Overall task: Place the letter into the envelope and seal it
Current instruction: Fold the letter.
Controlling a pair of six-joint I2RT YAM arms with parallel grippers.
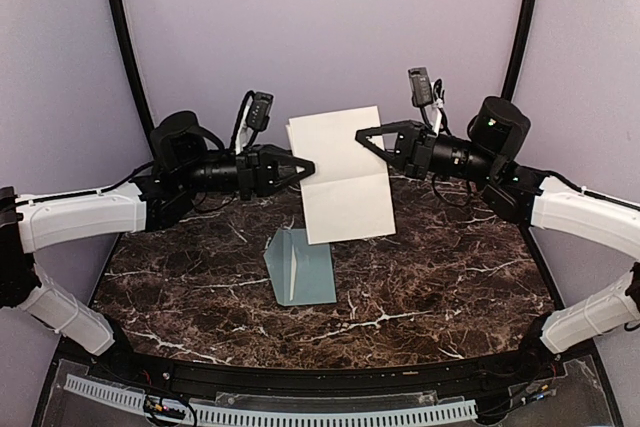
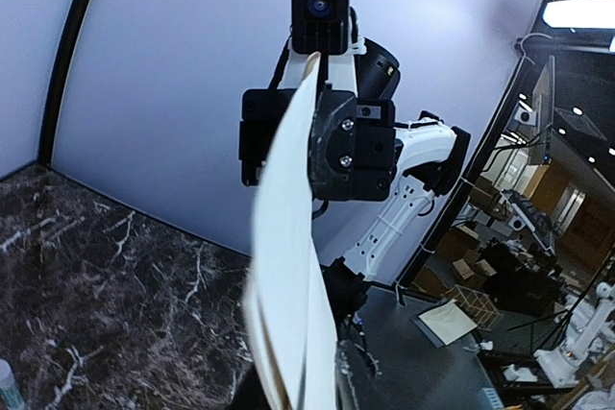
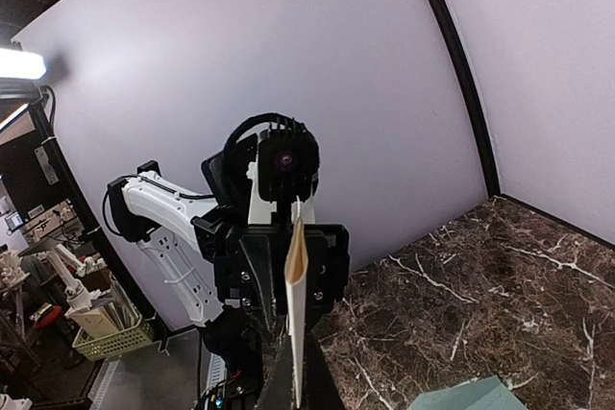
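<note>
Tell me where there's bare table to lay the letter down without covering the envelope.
Bare marble table lies right of the envelope out to the right edge, and left of it to the left edge. The near strip is bare too. Crowded: the centre, where left gripper and right gripper hold the letter up.

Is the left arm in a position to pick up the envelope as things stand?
Probably not yet: the left gripper is shut on the letter, sharing it in mid-air with the right gripper. Nothing lies on the envelope; the left gripper is simply occupied.
</note>
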